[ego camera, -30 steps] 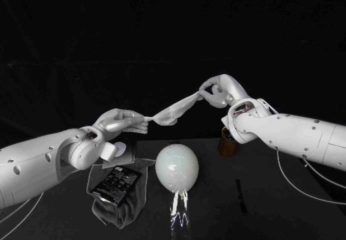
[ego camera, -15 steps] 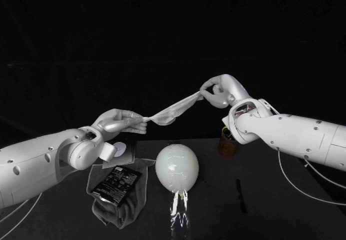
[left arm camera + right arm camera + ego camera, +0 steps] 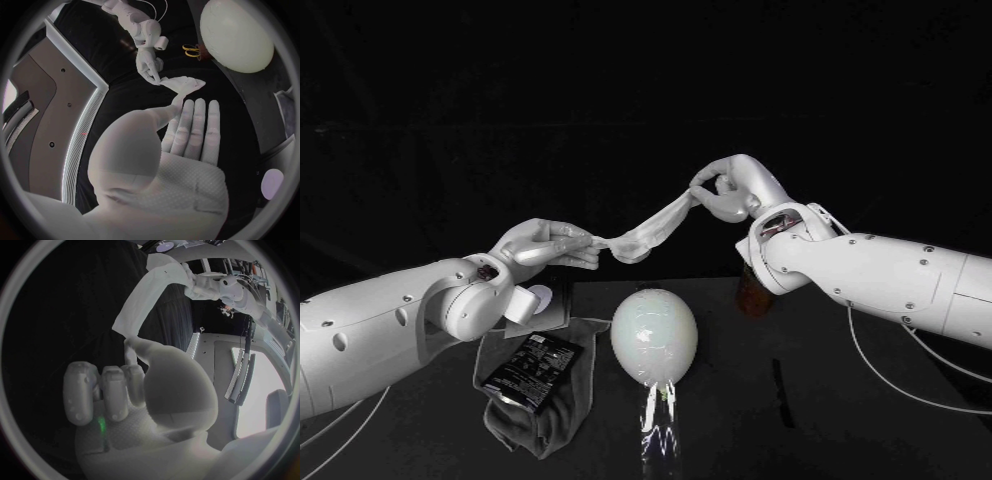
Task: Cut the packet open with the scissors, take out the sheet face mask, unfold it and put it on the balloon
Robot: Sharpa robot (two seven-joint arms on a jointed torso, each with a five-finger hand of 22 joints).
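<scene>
A white sheet face mask hangs stretched in the air between my two hands, still bunched and partly folded. My left hand pinches its lower left end and my right hand pinches its upper right end. Below them a pale balloon lies on the table. In the left wrist view my left hand holds the mask while my right hand grips its other end, with the balloon beyond. In the right wrist view the mask runs up from my right hand.
A black packet lies on a grey cloth at the left front of the table. A small white disc sits by my left wrist. A crumpled clear strip trails from the balloon. Scissors with yellow handles stand in a brown cup behind and to the right of the balloon.
My right hand has moved slightly left, and the mask has been drawn a little tauter between the two hands. The left hand has barely moved.
</scene>
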